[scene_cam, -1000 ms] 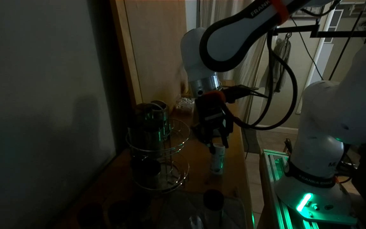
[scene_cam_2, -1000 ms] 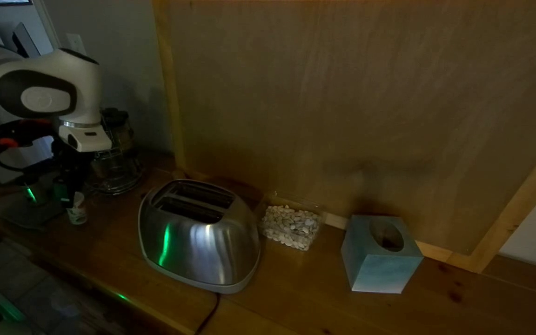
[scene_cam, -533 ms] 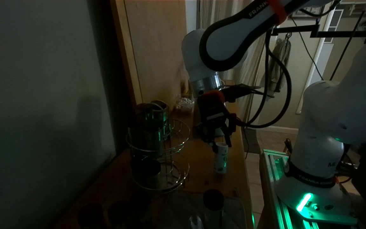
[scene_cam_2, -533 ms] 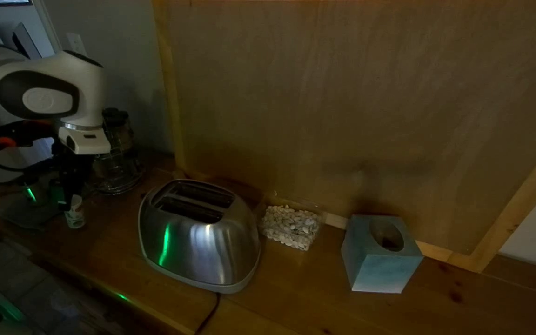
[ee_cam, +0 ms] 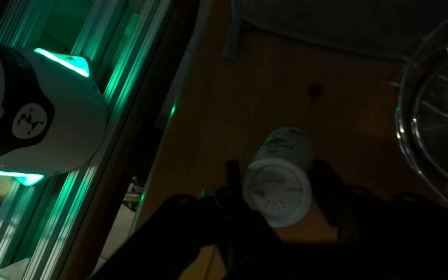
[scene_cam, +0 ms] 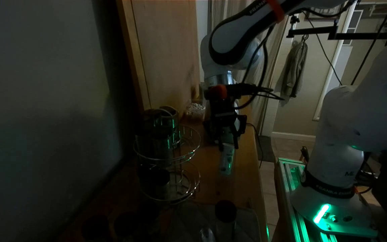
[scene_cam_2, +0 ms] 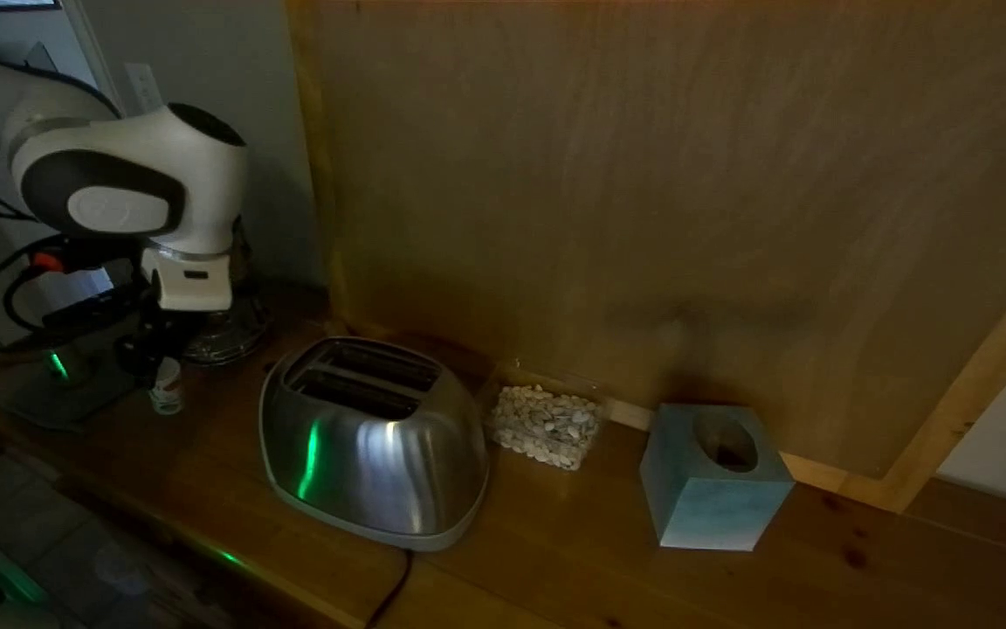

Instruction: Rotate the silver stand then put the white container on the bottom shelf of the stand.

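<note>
Container (ee_cam: 278, 177) pinched from above by gripper (scene_cam: 228, 146).
On the stand (scene_cam: 168, 161), upper tier (scene_cam: 190, 153) could be struck — the bottom shelf (scene_cam: 189, 193) is overhung.

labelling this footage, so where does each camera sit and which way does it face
An exterior view: raised near the silver stand, looking along the wooden counter; arm, claw and robot base show.
An exterior view: across from the wooden panel, looking down at the toaster; arm and claw at picture left.
Wrist view: on the arm, looking down past the claw's fingers to the white container; robot base shows too.
Both exterior views share silver stand, white container, arm and claw.
</note>
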Robot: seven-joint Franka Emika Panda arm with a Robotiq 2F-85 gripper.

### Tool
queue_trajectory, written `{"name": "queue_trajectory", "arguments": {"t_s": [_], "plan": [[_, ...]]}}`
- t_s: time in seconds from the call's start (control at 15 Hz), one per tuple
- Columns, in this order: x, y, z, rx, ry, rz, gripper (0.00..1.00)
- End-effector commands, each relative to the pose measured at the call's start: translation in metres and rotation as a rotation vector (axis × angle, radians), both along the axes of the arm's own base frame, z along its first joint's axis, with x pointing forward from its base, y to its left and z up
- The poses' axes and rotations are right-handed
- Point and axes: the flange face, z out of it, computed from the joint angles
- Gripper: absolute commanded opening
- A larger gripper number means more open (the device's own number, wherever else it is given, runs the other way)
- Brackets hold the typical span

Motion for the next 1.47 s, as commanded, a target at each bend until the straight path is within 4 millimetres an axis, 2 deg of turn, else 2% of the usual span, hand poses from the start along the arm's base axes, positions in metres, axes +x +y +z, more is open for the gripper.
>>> {"name": "queue_trajectory", "arguments": {"t_s": [0.0,0.33,0.6,0.87,1.13,1.4], "plan": [[0.009,-0.020,0.000,0.118,0.000,-0.158,0.24],[0.011,-0.037,-0.009,0.266,-0.001,-0.349,0.24],[0.013,-0.045,-0.008,0.359,-0.033,-0.456,0.24],[0.017,-0.045,-0.007,0.416,-0.053,-0.514,0.24],[0.023,-0.032,-0.017,0.434,-0.037,-0.536,0.24],[0.025,-0.033,-0.025,0.405,-0.035,-0.549,0.24]]}}
